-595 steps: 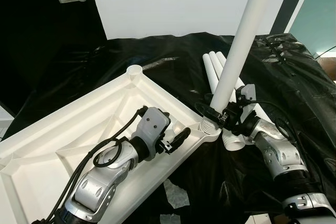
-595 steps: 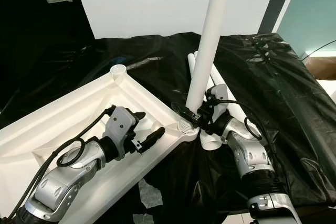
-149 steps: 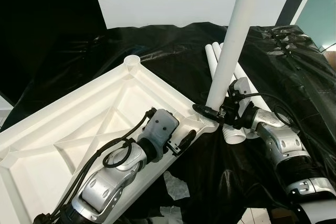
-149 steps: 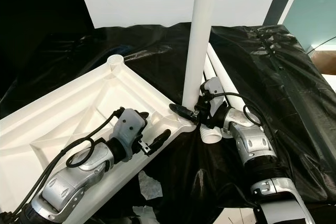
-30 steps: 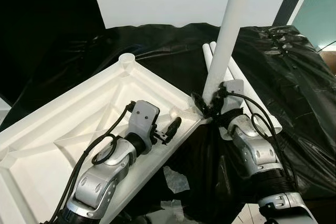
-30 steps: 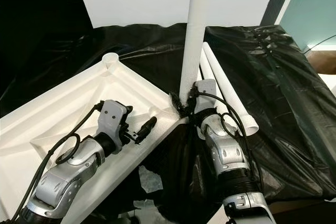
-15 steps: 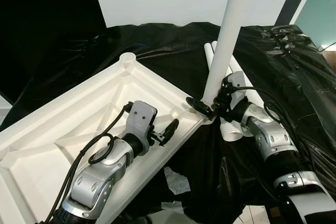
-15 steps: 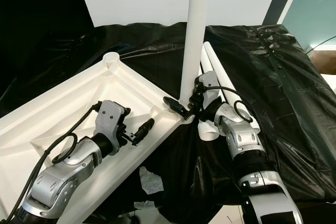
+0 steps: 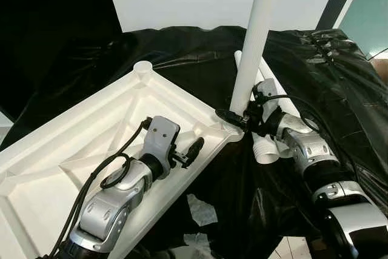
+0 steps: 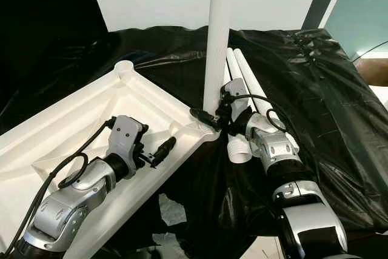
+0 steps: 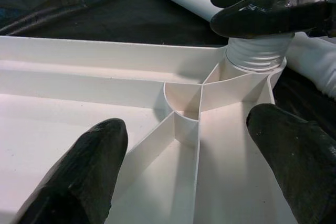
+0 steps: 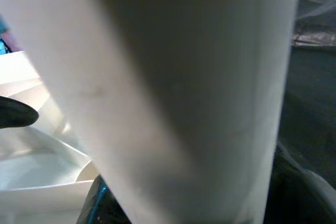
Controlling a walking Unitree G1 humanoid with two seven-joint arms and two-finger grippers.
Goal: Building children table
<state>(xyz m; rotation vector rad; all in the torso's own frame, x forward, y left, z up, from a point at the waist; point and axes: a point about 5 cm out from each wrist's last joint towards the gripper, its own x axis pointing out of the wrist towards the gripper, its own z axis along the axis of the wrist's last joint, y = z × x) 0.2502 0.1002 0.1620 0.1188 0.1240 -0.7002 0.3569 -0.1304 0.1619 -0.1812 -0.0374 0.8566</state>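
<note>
- Standing nearly upright, the long white plastic table leg (image 9: 253,37) is sitting with its ribbed threaded end in the corner socket (image 11: 257,59) of the upturned white plastic tabletop (image 9: 73,144), at the corner nearest the robot's right arm.
- The right claw (image 9: 237,119) is gripping the base of that leg just above the threads, its black fingers (image 11: 273,10) closed around the tube; the right wrist view is showing the tube pressed close against the camera.
- The left claw (image 9: 193,147) is resting open on the ribbed underside of the tabletop, just inboard of the same corner, its two fingers spread apart and holding nothing. It appears to be steadying the panel.
- The tabletop is lying tilted on a worktop draped in black plastic sheeting (image 9: 339,89), its far corner showing a second socket (image 9: 143,65) with no leg in it.
- Three spare white tubular legs (image 10: 248,86) are lying side by side on the sheeting just behind the right arm, long axes pointing away from the robot.
- Judgement: the leg's long axis is running straight up from the socket, and the right arm is the nearer one, so further turning about that axis falls to the right claw.
- Threads are showing above the socket rim, so seating looks incomplete.
</note>
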